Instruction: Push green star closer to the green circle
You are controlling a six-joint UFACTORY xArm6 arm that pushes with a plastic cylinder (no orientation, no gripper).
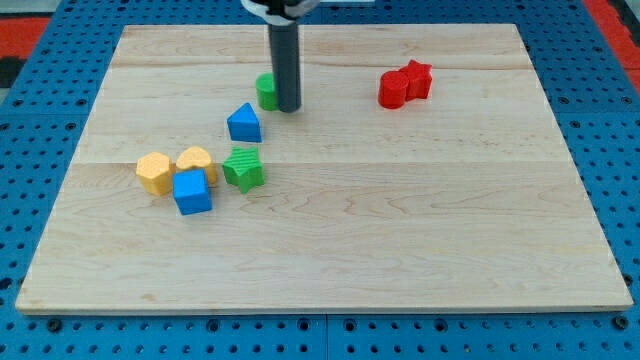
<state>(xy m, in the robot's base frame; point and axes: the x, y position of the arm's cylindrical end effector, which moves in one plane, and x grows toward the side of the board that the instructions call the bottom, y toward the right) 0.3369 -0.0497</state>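
Wooden worktop [400, 220] on blue pegboard. My tip [288, 107] sits at the view's top centre, touching the right side of the green circle [266, 90], which the rod partly hides. No hand on this rig, just the rod.

Green star [244, 168] lies below-left of the circle, well apart. Blue triangular block [244, 122] stands between them, in the line.

Left of the star: yellow heart [196, 160], yellow hexagon-like block [154, 171], blue cube [192, 191]; the heart sits just beside the star.

Two red blocks [405, 84] at upper right, touching each other.
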